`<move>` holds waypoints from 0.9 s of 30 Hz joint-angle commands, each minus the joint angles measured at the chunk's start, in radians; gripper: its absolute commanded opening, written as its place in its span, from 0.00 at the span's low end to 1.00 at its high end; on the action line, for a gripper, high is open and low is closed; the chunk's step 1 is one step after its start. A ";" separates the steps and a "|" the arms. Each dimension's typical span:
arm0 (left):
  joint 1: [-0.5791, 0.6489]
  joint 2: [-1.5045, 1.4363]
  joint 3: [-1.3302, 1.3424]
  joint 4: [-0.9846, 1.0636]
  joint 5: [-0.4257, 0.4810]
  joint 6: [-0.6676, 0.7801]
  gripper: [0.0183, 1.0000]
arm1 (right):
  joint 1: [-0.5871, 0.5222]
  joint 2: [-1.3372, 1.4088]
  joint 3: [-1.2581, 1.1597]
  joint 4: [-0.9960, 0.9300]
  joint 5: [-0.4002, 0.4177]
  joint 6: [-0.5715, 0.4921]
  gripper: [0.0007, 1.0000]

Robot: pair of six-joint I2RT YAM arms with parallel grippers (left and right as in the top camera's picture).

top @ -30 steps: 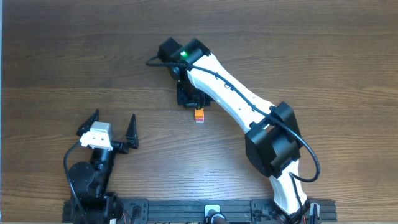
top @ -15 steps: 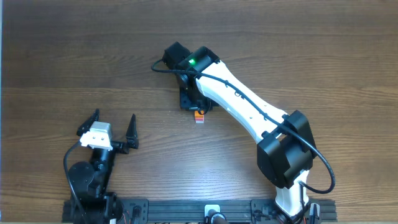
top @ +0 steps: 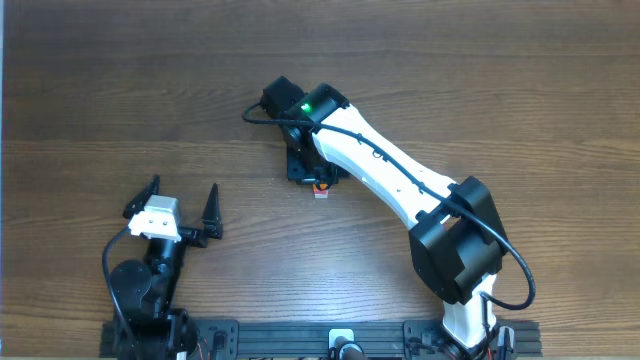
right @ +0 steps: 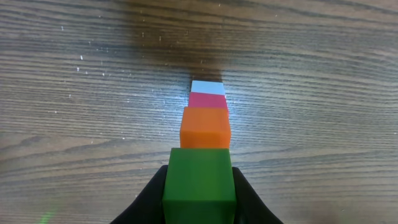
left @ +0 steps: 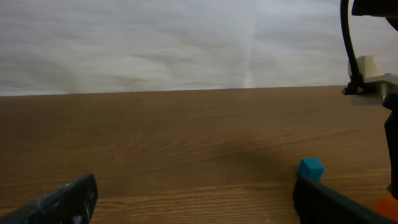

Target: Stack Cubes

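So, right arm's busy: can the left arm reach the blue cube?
Probably yes: left end effector is open, with bare table between it and the blue cube, though the right end effector hangs close by.

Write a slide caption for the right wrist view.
Right gripper holds a green cube in line with an orange cube, pink cube and pale blue cube.

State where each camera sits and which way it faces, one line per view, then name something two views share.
Top view: fixed overhead, looking straight down on the brown wooden table; both arms show, left gripper open.
Left wrist view: low on the left arm, looking across the tabletop to a pale wall; its black fingers show.
Right wrist view: above the cubes, looking down; the right gripper grips a green cube.
Shared: the orange cube shows in top and right wrist views.
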 commanded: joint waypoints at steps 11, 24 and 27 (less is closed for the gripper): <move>-0.004 -0.007 -0.003 -0.004 -0.003 0.014 1.00 | 0.005 -0.027 -0.042 0.031 -0.005 0.013 0.07; -0.004 -0.007 -0.003 -0.004 -0.003 0.014 1.00 | 0.003 -0.027 -0.042 0.042 -0.004 0.003 0.08; -0.004 -0.007 -0.003 -0.005 -0.003 0.014 1.00 | 0.003 -0.027 -0.042 0.050 -0.004 0.000 0.08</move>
